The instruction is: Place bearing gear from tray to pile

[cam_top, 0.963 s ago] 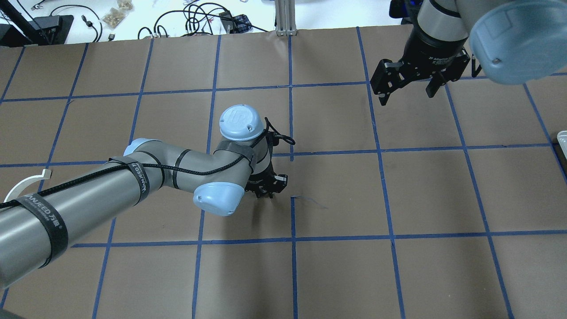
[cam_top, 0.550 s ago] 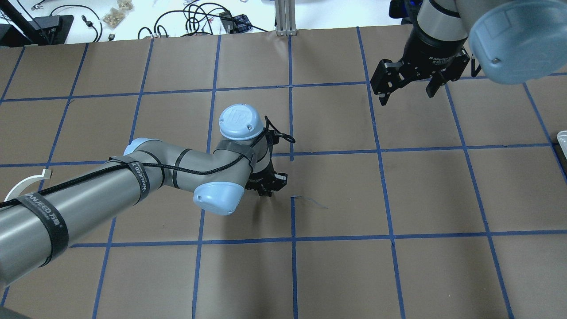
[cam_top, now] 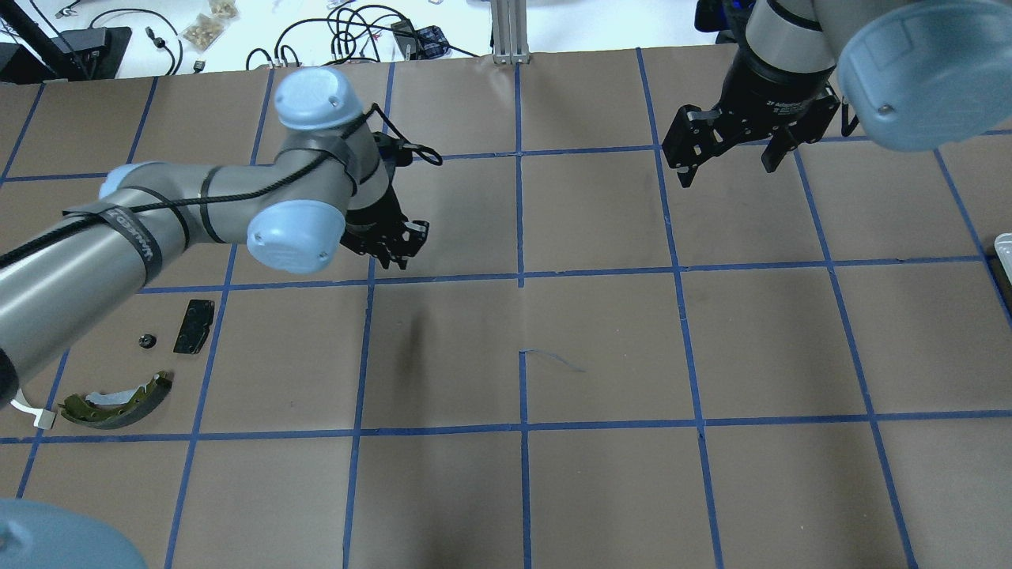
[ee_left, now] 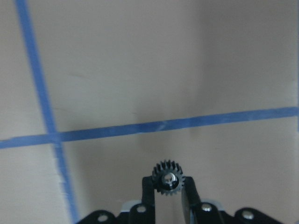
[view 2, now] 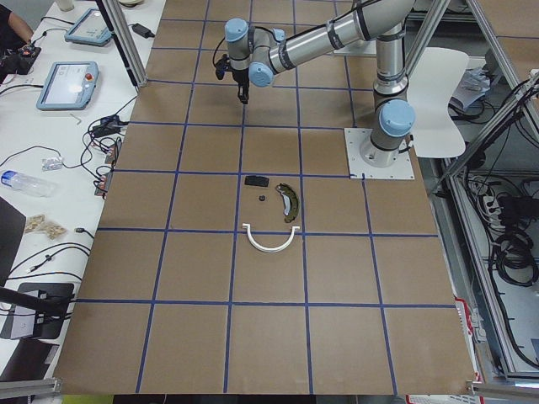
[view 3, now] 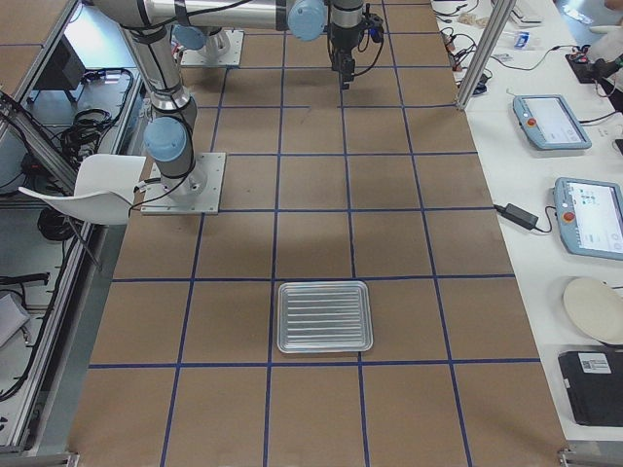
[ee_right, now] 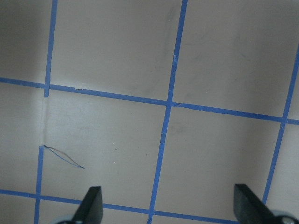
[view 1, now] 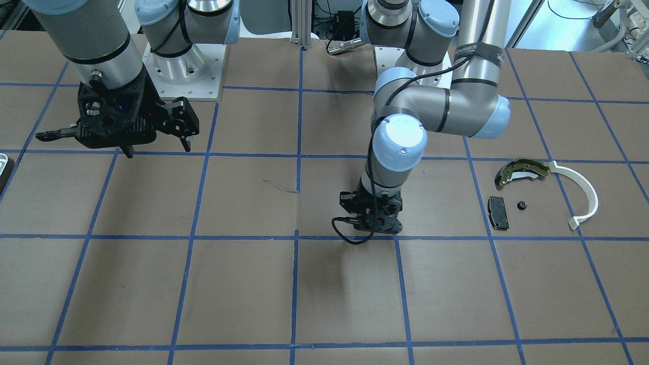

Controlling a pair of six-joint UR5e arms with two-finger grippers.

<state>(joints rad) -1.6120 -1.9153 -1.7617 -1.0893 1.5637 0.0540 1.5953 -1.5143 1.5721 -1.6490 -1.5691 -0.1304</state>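
My left gripper [cam_top: 398, 246] is shut on a small black toothed bearing gear [ee_left: 168, 178] and holds it above the brown table. It also shows in the front view [view 1: 372, 223]. The pile lies to its left in the overhead view: an olive brake shoe [cam_top: 118, 401], a black pad [cam_top: 194, 325], a small black part [cam_top: 146, 341] and a white strip [view 1: 583, 195], mostly hidden under my arm overhead. The ribbed pale tray [view 3: 324, 316] lies far off by the table's right end, nothing showing in it. My right gripper [cam_top: 731, 162] hangs open and empty at the far right.
Blue tape lines grid the brown table. A loose blue thread [cam_top: 553, 359] lies near the centre. Cables and small bags [cam_top: 209, 24] lie beyond the far edge. Tablets [view 3: 550, 122] sit on the side bench.
My left arm has swung from the table's centre to the left and farther from the robot, with the gear in it. The pile, hidden before, now shows. The right arm has not moved.
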